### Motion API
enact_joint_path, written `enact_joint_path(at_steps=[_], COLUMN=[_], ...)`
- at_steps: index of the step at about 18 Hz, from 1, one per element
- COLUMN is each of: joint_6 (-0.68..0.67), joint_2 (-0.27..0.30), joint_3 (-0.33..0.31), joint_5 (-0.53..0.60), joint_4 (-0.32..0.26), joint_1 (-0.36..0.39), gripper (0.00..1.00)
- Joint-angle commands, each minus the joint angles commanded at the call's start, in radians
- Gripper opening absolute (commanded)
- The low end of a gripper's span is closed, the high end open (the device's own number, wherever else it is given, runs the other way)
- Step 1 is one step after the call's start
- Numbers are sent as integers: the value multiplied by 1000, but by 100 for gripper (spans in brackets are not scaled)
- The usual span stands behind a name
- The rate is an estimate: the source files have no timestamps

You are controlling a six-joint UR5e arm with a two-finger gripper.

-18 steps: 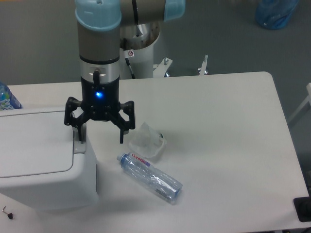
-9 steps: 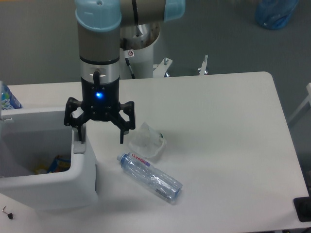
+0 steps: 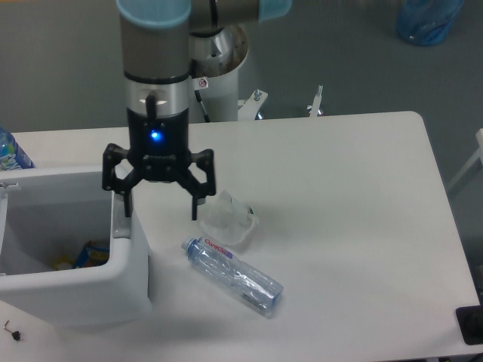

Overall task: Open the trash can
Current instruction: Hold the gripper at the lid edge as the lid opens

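The trash can [image 3: 113, 283] is a large white boxy bin at the left of the table. Its top stands open and colourful rubbish [image 3: 84, 255] shows at the bottom inside. Its lid is out of sight past the left edge. My gripper [image 3: 158, 208] hangs open over the bin's right rim, with its left finger [image 3: 124, 200] just above the rim and its right finger [image 3: 195, 205] over the table. Nothing is held between the fingers.
A crumpled clear plastic cup [image 3: 228, 220] lies just right of the gripper. A clear plastic bottle [image 3: 234, 275] lies on its side in front of it. A blue bottle [image 3: 11, 153] peeks in at the far left behind the bin.
The bin's flat white lid was shut a second ago and has swung open out of sight. The gripper has since risen slightly and shifted a little to the right.
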Motion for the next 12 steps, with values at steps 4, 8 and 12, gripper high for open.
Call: enact_joint_path(at_steps=[4, 8, 12], joint_6=[123, 300, 428], joint_2=[14, 20, 35], joint_3=[3, -1, -3], joint_5=[84, 241, 242], joint_4=[-21, -96, -150], joint_1=[72, 124, 192], gripper=[100, 100, 100])
